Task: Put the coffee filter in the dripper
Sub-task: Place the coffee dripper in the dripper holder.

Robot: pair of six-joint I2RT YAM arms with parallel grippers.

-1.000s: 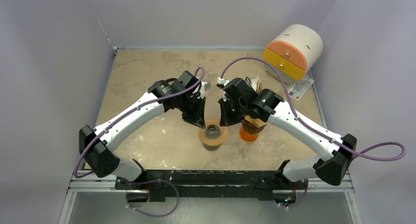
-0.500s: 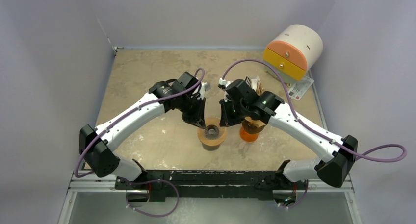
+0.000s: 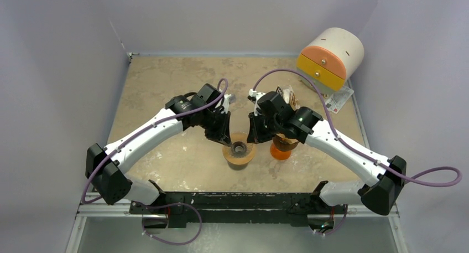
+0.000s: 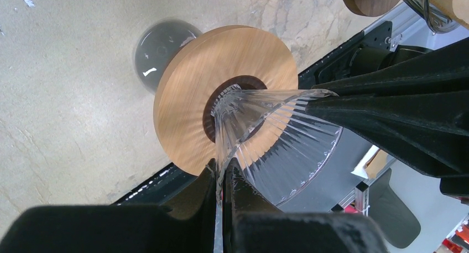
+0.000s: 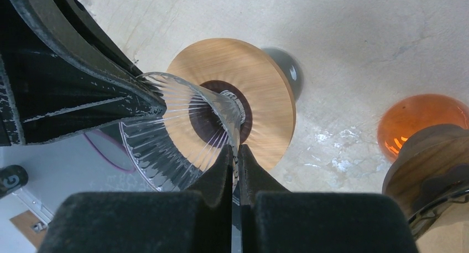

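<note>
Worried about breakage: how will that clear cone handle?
Probably stiff: the clear cone holds its shape while left gripper and right gripper pinch its rim. Glossy, so likely slippery, chippable. Narrow-tipped, it may topple off the wooden ring.

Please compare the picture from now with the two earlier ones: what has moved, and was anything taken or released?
Both arms shifted slightly, their elbows swinging outward and toward the near edge. The glass dripper now seems to sit a little lower over the wooden ring. The left gripper and right gripper stay shut on its rim; nothing was released. The orange-based stand and the drawer box did not move.
</note>
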